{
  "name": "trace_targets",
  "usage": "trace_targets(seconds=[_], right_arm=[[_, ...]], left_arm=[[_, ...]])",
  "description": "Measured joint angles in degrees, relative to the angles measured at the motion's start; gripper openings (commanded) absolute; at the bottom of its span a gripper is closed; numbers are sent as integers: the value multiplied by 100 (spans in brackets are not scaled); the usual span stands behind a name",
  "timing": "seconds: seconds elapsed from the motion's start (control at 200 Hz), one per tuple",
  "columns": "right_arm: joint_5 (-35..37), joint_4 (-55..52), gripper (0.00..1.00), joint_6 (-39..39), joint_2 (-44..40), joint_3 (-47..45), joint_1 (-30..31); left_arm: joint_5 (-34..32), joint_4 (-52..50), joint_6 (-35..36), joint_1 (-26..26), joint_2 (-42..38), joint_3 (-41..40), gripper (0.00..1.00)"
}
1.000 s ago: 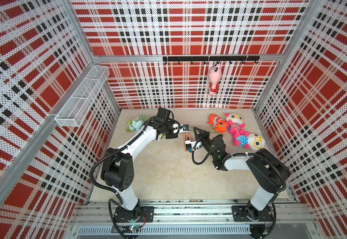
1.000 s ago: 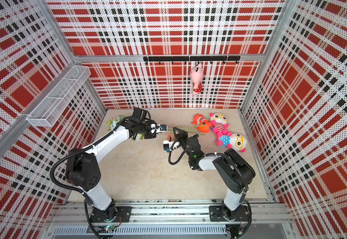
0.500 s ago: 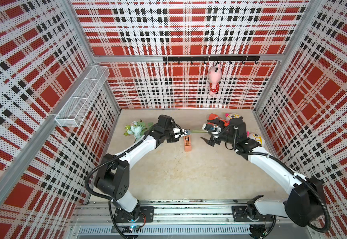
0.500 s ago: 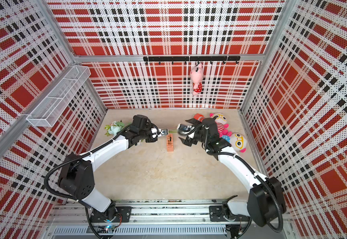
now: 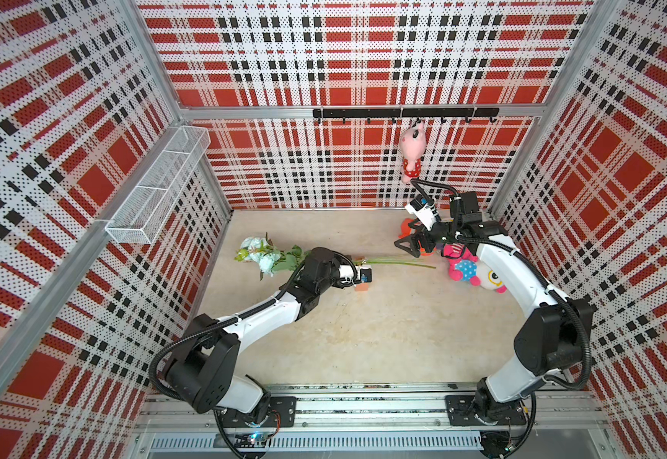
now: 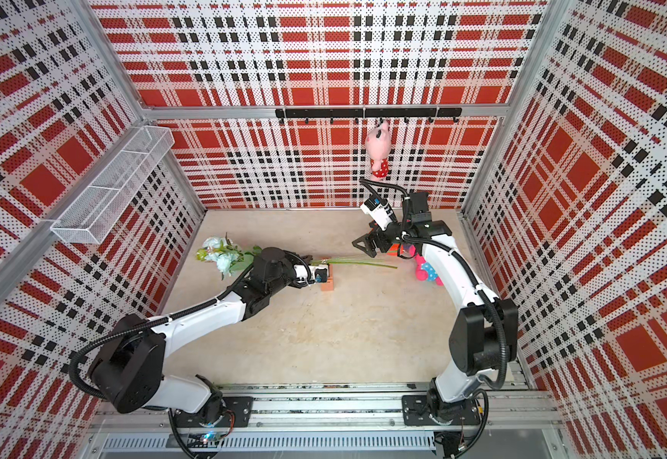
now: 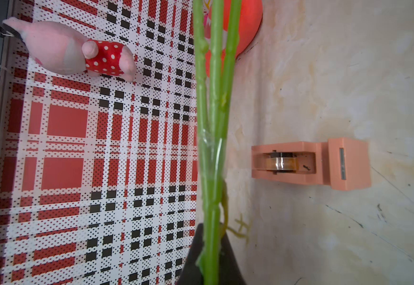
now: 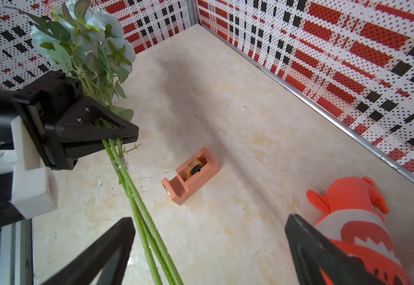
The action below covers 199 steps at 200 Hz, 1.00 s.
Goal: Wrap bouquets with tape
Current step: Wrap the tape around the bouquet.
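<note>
The right gripper (image 5: pixel 406 244) is no longer down at the tape (image 5: pixel 361 288); it now hangs back over the plush toys (image 5: pixel 465 270), fingers (image 8: pixel 324 254) spread wide. The bouquet (image 5: pixel 268 256) stems now show uncovered.

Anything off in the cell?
Nothing stands out. The left end effector is clamped on the bouquet stems, tape dispenser sits upright on the table, right end effector is open and empty beside the orange plush fish.

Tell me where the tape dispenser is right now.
The tape dispenser sits on the table, near its middle in both top views, just beside the stems of the bouquet that the left gripper holds.
</note>
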Motion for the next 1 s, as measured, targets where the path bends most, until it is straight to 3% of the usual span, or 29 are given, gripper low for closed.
trace_targets(seconds=[0.261, 0.451, 0.591, 0.997], right_arm=[[22, -955, 100, -866, 981, 1161, 492], [-94, -2326, 100, -1602, 2295, 3016, 695], [59, -3209, 96, -1989, 2940, 3812, 903], [219, -3982, 94, -2310, 3248, 4166, 968]], left_arm=[[-162, 39, 129, 0, 0, 0, 0], [-170, 39, 205, 2, 0, 15, 0], [-175, 37, 278, -11, 13, 46, 0], [-151, -232, 402, -149, 264, 297, 0]])
